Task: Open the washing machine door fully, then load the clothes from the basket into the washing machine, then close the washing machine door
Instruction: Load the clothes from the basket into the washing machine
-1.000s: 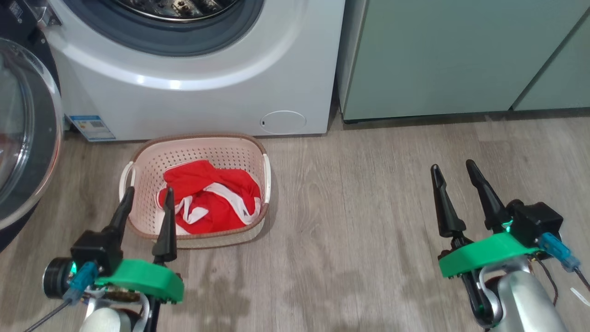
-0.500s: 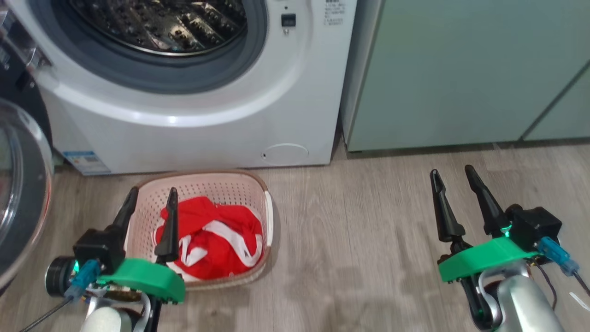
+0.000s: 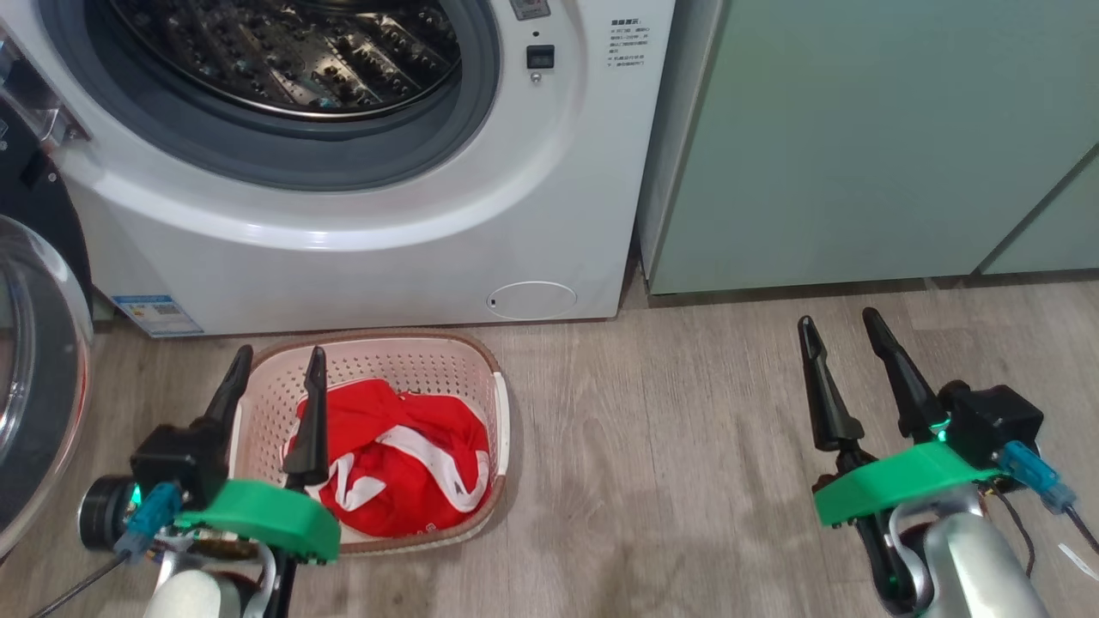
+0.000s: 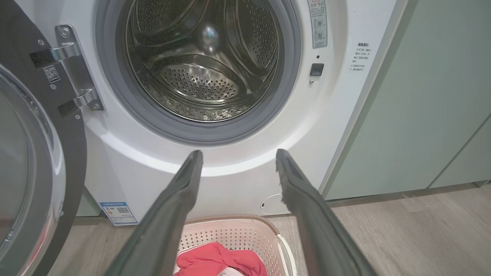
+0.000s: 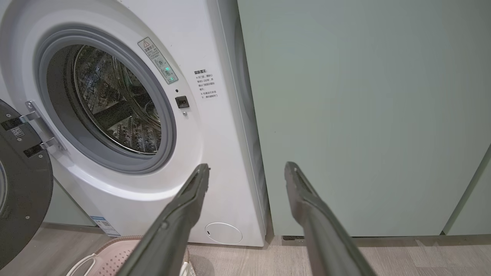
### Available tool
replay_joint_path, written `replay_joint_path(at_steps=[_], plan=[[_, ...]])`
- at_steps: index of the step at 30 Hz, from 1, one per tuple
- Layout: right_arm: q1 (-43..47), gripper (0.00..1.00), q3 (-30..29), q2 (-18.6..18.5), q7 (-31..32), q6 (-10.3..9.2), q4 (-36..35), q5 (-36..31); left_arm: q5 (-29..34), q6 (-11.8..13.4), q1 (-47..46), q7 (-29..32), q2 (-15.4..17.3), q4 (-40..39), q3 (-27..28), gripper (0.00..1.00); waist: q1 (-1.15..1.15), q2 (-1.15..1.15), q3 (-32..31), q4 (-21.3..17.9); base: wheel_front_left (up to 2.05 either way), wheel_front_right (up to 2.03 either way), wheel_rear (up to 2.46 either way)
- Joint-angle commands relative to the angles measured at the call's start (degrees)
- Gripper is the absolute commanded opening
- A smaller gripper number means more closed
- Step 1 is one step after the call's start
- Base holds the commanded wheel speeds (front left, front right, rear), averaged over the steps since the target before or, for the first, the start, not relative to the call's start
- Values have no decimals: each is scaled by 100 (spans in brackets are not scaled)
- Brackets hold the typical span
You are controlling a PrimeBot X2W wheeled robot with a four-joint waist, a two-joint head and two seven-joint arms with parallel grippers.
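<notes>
A grey-brown wood-plank floor [image 3: 687, 446] spreads across the room, faintly mottled with darker patches in front of the robot; pale green cabinets [image 3: 859, 146] take up the wall on the right, their flat fronts meeting the floor at a dark recessed plinth; just beside them on the left stands the washing machine [image 3: 386, 257], white, its perforated steel drum [image 3: 292, 51] showing inside a grey seal [image 3: 283, 167]; the washing machine door [image 3: 43, 386] is swung wide out to the left on a metal hinge [image 4: 73, 65], its clear bowl bulging toward the room; the basket [image 3: 403, 360] sits on the floor just before the machine's foot, below and left of the round filter cap [image 3: 532, 300] and right of the blue sticker [image 3: 159, 315]; the clothes [image 3: 403, 463] lie crumpled inside the basket, red with white bands; the left gripper [image 3: 281, 352] hovers at the basket's near left corner, fingers spread apart and holding nothing; the right gripper [image 3: 837, 318] hovers over bare floor well to the right, before the cabinets, fingers likewise parted and empty.
</notes>
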Motion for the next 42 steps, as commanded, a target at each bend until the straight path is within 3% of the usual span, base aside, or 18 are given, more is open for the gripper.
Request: replay_joint_path(at_steps=[1,28,35,42], plan=[[-157,100,126,8,-53,0,-180,46,-25,19,-253,-66,109,-213,161,100,0,0,6,-2,0,0,0],[-212,100,123,8,-53,0,-228,27,-83,71,-366,-128,186,-138,36,100,0,0,210,19,0,0,0],[-401,100,183,8,-54,0,-361,19,-217,-51,-726,394,195,252,-138,100,0,0,828,-12,0,0,0],[-763,100,269,8,-54,0,-535,17,-429,-241,-1425,777,162,1288,-240,100,0,0,1653,-113,0,0,0]])
